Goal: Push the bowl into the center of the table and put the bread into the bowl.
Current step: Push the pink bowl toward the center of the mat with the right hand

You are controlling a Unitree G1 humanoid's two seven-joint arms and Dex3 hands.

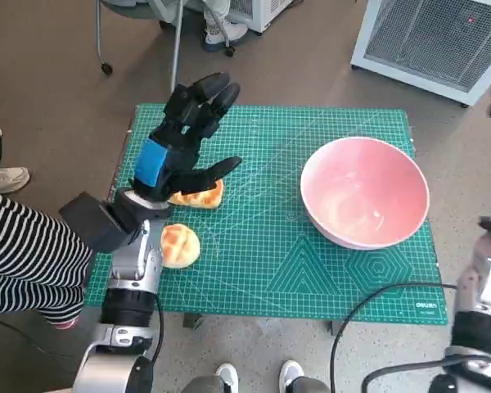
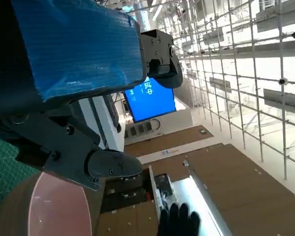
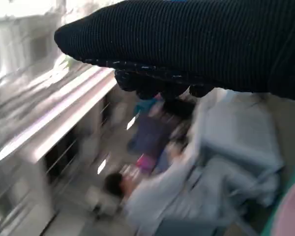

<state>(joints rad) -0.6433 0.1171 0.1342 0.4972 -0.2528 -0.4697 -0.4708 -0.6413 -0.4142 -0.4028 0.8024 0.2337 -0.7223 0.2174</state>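
Pink bowl (image 1: 365,192), green gridded mat (image 1: 270,270) (golden bread (image 1: 180,245)).

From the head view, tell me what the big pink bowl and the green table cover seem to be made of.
The large pink bowl looks like glossy plastic or glazed ceramic: its smooth inside shows soft highlights, so which one stays open. The green gridded cover looks like a matte rubbery cutting mat: flat, printed with white lines and shapes, no shine.

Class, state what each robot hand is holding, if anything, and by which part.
The left robot hand hovers open above the bread, holding nothing. The gloved right robot hand shows nothing in it, though its fingers are hardly visible.
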